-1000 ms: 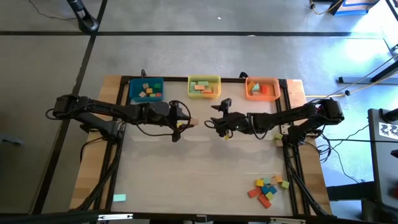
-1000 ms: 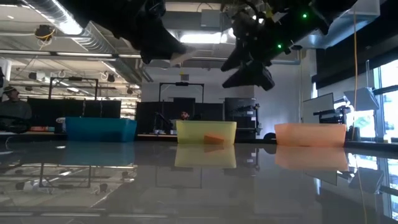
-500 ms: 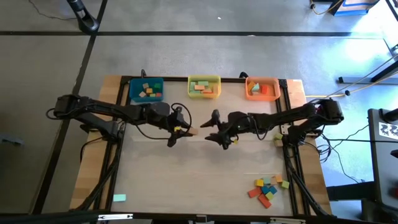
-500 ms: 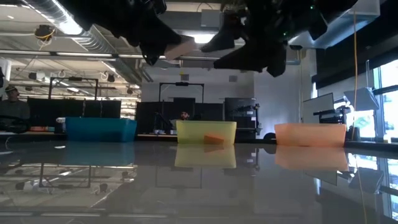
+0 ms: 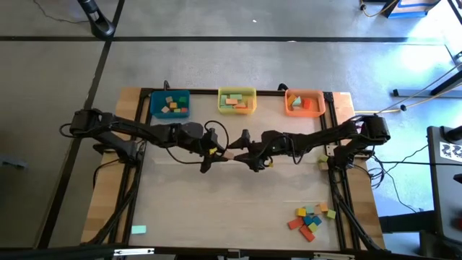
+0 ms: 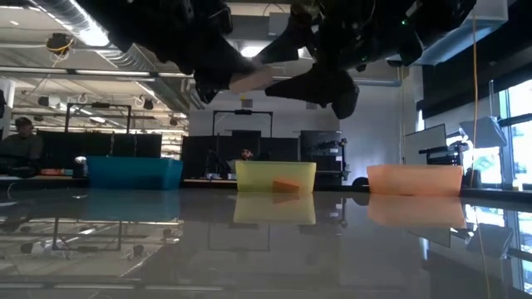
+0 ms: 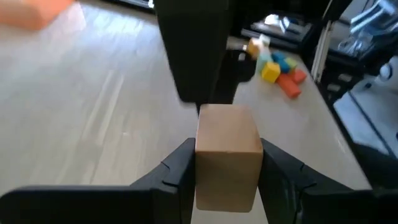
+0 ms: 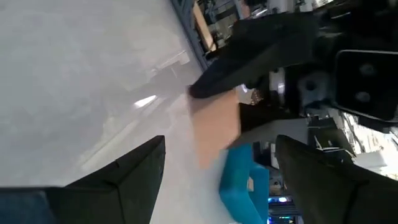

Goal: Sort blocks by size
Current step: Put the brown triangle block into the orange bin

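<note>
A: What is on the tabletop (image 5: 216, 217), from the biggest thing down?

B: At the far edge stand three bins: the blue bin (image 5: 170, 105), the yellow bin (image 5: 237, 100) and the orange bin (image 5: 304, 102), each with some blocks inside. Near the front right corner lies the pile of unsorted blocks (image 5: 310, 219), and one teal block (image 5: 138, 230) lies alone near the front left corner.

A: And the arms?

B: Both meet above the middle of the tabletop. The left pincer (image 7: 227, 171) holds a tan block (image 7: 227, 155) between its fingers, lifted in the air. The right pincer (image 8: 214, 168) stands wide, its fingers apart on both sides of the same tan block, not yet touching it as far as I can see.

A: A handover, then?

B: I think so. The block looks like wood: light, stiff, with smooth flat faces, so it may slip a little but will not break. I would take it on the two free flat faces, near the end away from the left fingers, squarely, so it does not twist.
</note>
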